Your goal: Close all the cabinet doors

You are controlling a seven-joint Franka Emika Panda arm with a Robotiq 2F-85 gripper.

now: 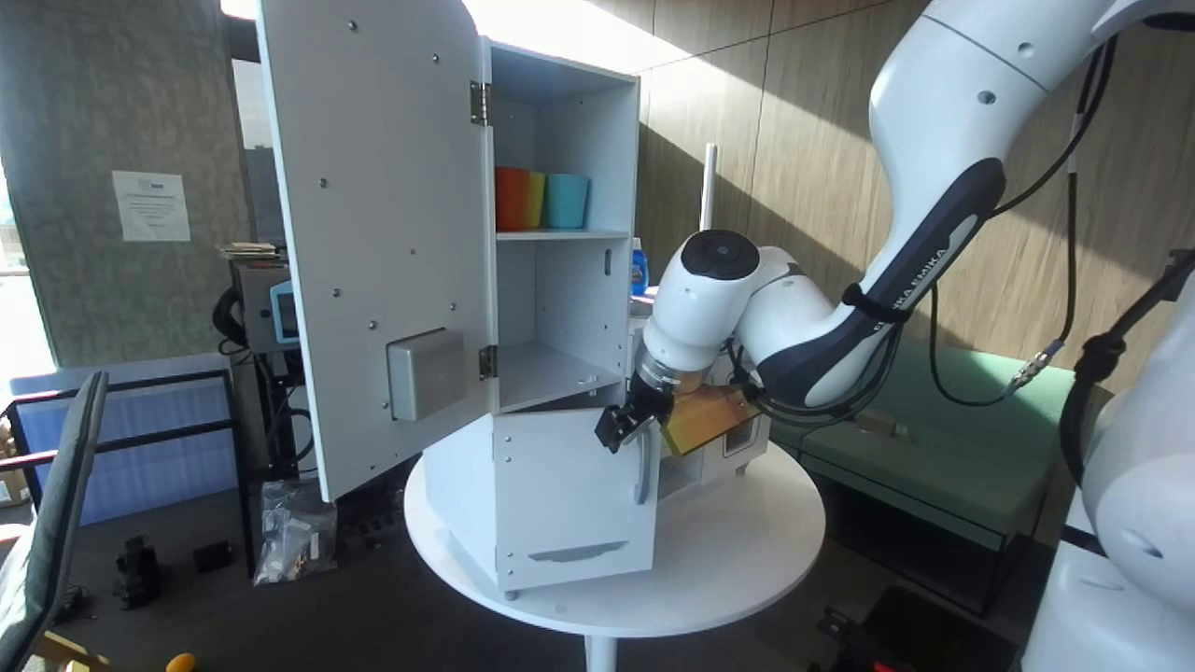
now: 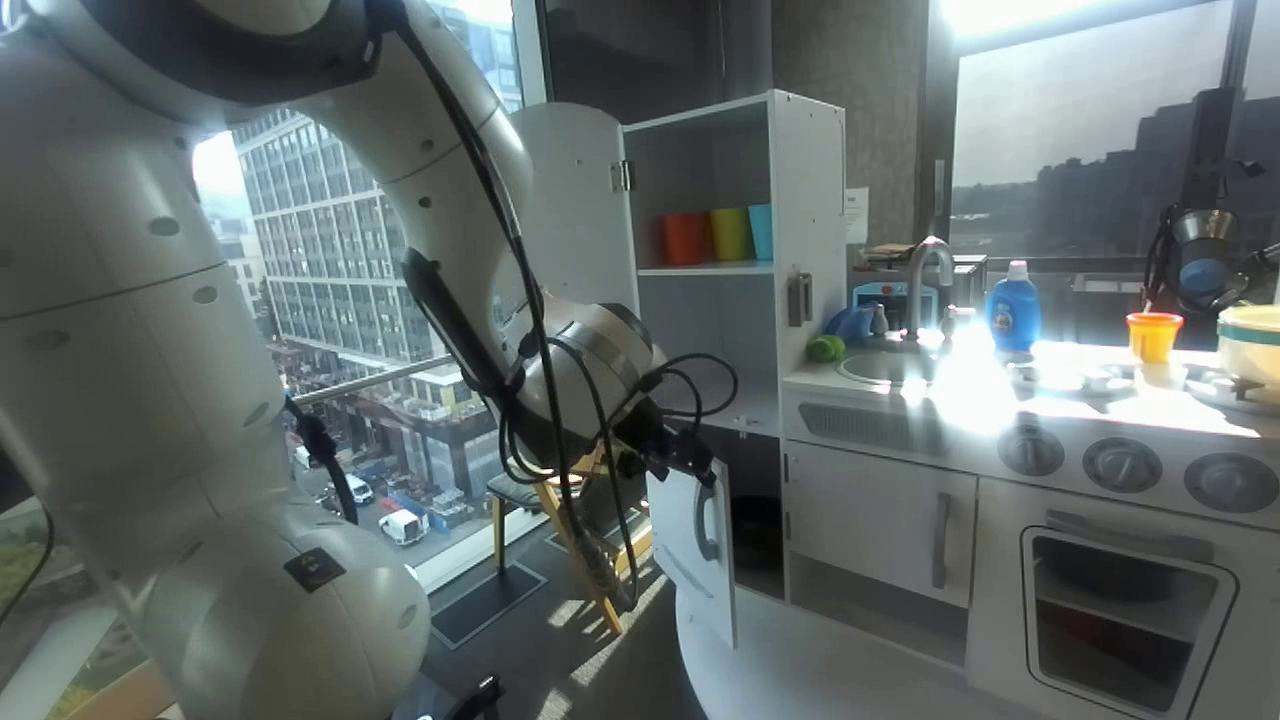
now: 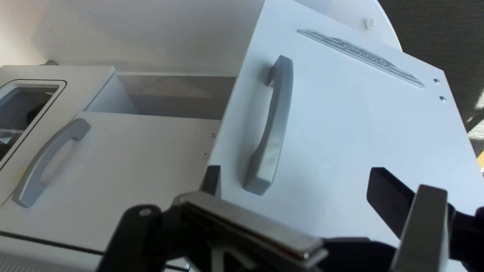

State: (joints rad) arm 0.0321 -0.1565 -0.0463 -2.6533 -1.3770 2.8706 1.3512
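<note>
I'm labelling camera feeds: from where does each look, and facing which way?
An exterior view: in front of the cabinet, facing the open tall door; arm at picture right.
An exterior view: apparently beside the arm at picture left, facing cabinet and sink.
Wrist view: arm-mounted, facing the shorter door; open gripper at picture bottom.
Both exterior views share the blue cup.

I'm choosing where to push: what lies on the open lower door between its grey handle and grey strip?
Nothing: in the wrist view, the open lower door is bare white between grey handle and grey strip.
</note>
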